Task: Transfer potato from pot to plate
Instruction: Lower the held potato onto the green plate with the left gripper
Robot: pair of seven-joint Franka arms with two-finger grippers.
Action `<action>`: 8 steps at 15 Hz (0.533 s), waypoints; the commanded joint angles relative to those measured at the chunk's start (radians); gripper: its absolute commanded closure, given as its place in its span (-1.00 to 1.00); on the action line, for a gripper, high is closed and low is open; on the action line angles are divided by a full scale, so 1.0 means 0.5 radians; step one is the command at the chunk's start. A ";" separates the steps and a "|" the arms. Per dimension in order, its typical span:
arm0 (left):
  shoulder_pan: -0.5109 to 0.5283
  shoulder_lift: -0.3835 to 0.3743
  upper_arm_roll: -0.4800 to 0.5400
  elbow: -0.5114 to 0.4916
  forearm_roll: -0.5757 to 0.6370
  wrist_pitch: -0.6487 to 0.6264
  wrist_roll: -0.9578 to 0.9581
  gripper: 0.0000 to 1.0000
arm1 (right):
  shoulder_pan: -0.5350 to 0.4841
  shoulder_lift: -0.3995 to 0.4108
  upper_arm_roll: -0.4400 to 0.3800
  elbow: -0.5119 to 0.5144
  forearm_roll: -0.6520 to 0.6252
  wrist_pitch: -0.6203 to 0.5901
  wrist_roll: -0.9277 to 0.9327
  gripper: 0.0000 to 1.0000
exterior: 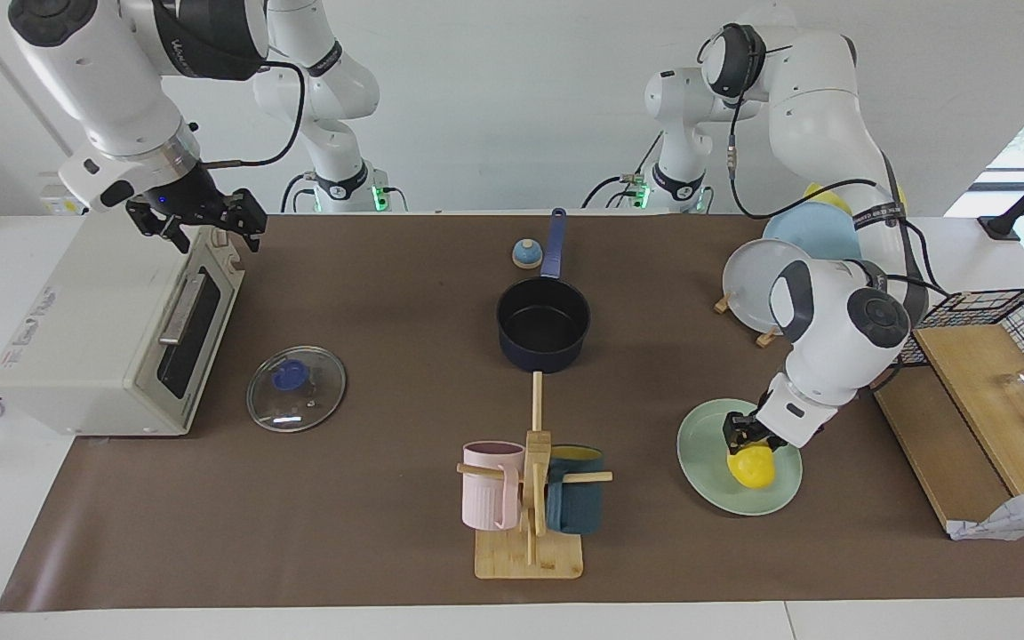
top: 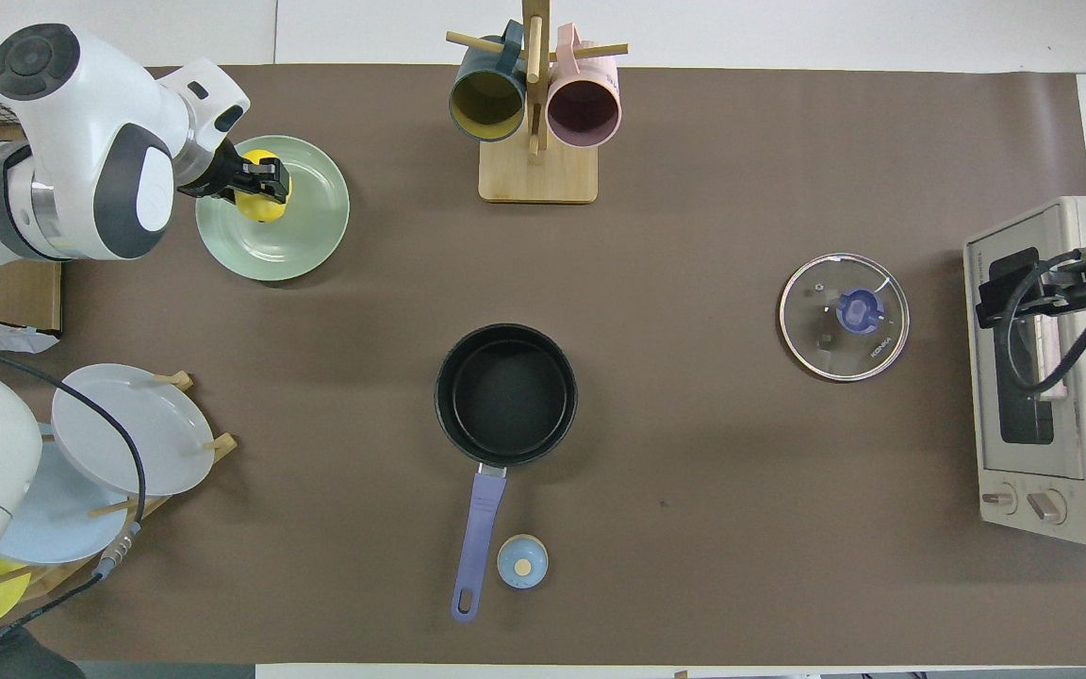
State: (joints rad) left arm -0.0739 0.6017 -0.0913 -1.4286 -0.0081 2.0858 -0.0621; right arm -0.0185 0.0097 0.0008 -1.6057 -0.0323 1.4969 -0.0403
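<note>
The yellow potato [exterior: 752,469] [top: 260,203] sits on the mint-green plate [exterior: 706,449] [top: 303,236] toward the left arm's end of the table. My left gripper [exterior: 746,442] [top: 261,179] is down over the plate, its fingers closed around the top of the potato. The navy pot [exterior: 543,324] [top: 507,394] stands empty at mid-table, its long handle pointing toward the robots. My right gripper [exterior: 210,222] [top: 1024,288] is open and empty, held up over the toaster oven.
A toaster oven [exterior: 94,338] [top: 1043,377] stands at the right arm's end, a glass lid [exterior: 296,388] [top: 843,316] beside it. A mug rack [exterior: 530,498] [top: 535,141] stands farther out than the pot. A rack with a grey-white plate [exterior: 756,284] [top: 123,429] and a wooden board [exterior: 965,391] flank the mint plate.
</note>
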 commanded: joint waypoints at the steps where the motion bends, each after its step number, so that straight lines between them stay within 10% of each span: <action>1: -0.012 -0.022 0.005 -0.085 0.044 0.053 0.020 1.00 | -0.009 -0.016 0.011 -0.028 0.025 0.000 0.032 -1.00; 4: 0.003 -0.044 0.005 -0.119 0.044 0.035 0.093 1.00 | 0.006 -0.019 0.014 -0.028 0.028 0.004 0.032 -1.00; 5: 0.004 -0.044 0.005 -0.113 0.044 0.019 0.103 0.23 | 0.003 -0.019 0.014 -0.028 0.028 0.004 0.032 -1.00; 6: -0.003 -0.044 0.008 -0.100 0.065 0.010 0.103 -0.99 | -0.006 -0.016 0.014 -0.028 0.028 0.004 0.032 -1.00; 8: -0.003 -0.080 0.005 -0.057 0.102 -0.014 0.103 -1.00 | -0.012 -0.019 0.014 -0.028 0.028 0.004 0.032 -1.00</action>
State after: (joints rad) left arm -0.0739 0.5996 -0.0914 -1.4534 0.0137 2.0876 -0.0220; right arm -0.0146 0.0098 0.0039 -1.6081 -0.0303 1.4962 -0.0403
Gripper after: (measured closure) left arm 0.264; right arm 0.000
